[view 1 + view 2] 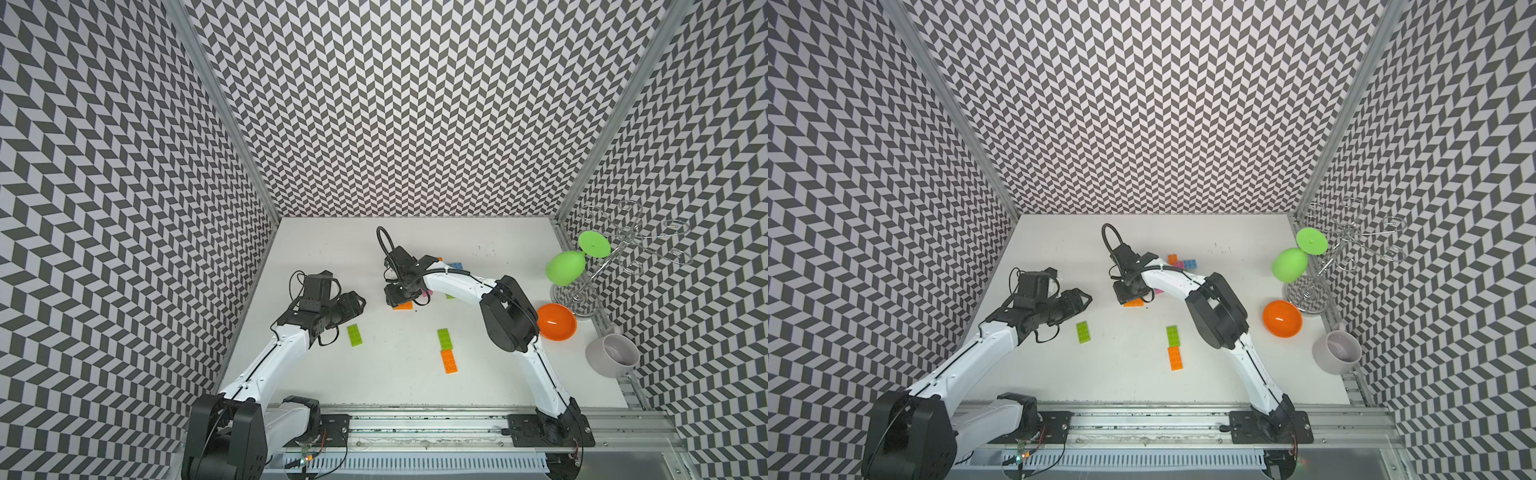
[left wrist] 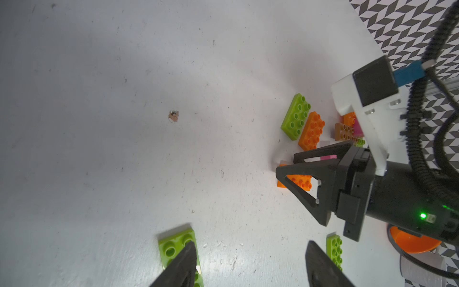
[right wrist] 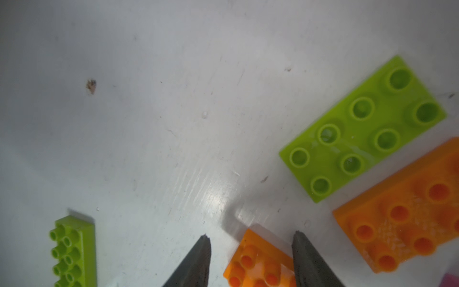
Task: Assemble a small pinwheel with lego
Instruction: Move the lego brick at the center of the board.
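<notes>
Checking both top views: your right gripper (image 1: 402,300) sits low over an orange brick (image 1: 403,306) on the table (image 1: 395,386); left gripper (image 1: 354,300) hangs just behind a lime brick (image 1: 354,335). A lime-and-orange pair (image 1: 445,340) lies end to end toward the front; blue brick (image 1: 457,266) at the back. Left wrist: left jaws stand wide apart, empty, one finger in front of that lime brick. Right wrist: right jaws partly open, straddling the orange brick, gap on one side, nothing clamped.
</notes>
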Robot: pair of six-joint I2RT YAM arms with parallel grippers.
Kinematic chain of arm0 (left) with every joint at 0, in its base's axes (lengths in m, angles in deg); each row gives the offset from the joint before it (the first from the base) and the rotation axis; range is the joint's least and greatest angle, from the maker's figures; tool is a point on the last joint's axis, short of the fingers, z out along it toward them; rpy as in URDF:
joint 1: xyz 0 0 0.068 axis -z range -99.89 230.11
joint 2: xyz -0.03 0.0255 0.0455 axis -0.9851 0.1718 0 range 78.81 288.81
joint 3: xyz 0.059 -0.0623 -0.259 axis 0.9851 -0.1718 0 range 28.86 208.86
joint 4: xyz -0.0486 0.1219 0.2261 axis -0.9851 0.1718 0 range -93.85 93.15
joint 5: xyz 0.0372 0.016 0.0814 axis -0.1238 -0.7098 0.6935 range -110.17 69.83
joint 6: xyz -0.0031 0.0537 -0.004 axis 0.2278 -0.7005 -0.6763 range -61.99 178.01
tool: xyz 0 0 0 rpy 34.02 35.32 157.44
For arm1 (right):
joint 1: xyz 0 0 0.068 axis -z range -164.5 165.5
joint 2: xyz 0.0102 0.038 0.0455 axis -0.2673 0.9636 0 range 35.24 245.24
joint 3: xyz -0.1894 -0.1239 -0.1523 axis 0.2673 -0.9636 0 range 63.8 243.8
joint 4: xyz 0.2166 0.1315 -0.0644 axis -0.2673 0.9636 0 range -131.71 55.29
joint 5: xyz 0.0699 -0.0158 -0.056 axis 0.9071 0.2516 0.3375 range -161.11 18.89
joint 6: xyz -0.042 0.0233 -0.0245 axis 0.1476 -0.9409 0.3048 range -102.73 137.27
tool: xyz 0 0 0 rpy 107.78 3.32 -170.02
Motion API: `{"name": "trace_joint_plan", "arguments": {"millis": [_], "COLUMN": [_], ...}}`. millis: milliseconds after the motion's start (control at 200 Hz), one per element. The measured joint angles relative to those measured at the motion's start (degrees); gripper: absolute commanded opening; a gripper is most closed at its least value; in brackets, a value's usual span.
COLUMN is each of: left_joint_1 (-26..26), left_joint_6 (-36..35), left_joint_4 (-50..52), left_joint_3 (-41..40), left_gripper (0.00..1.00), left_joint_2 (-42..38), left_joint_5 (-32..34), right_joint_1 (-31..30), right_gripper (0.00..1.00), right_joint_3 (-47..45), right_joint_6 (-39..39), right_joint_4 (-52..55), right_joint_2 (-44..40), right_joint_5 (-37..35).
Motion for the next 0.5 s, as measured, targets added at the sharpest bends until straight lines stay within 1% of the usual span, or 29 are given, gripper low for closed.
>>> {"name": "trace_joint_plan", "arguments": {"millis": [135, 285, 386, 496], "left_joint_1": [0.0, 0.9, 1.6, 1.7], "left_joint_6": [0.0, 0.1, 0.2, 0.3], "left_joint_4": [-1.4, -2.6, -3.4, -3.8], "left_joint_3": [-0.9, -2.0, -2.8, -3.4], "left_gripper": [0.69, 0.69, 0.69, 0.69], "left_joint_2": [0.0, 0.0, 0.0, 0.0], "left_joint_5": [-1.6, -2.8, -3.3, -3.7], "right_joint_1": [0.0, 0.0, -0.1, -0.3], "right_gripper": [0.58, 0.54, 0.52, 0.54], "right_joint_3": [-6.1, -13.6, -16.9, -18.7], "right_joint_6": [-0.3, -0.5, -0.6, -1.4], "right_joint_4": [-1.9, -2.6, -3.1, -3.4], "right_joint_2": [-3.6, -8.4, -10.4, -11.7], "right_joint_5": [1.0, 3.1, 4.0, 2.6]}}
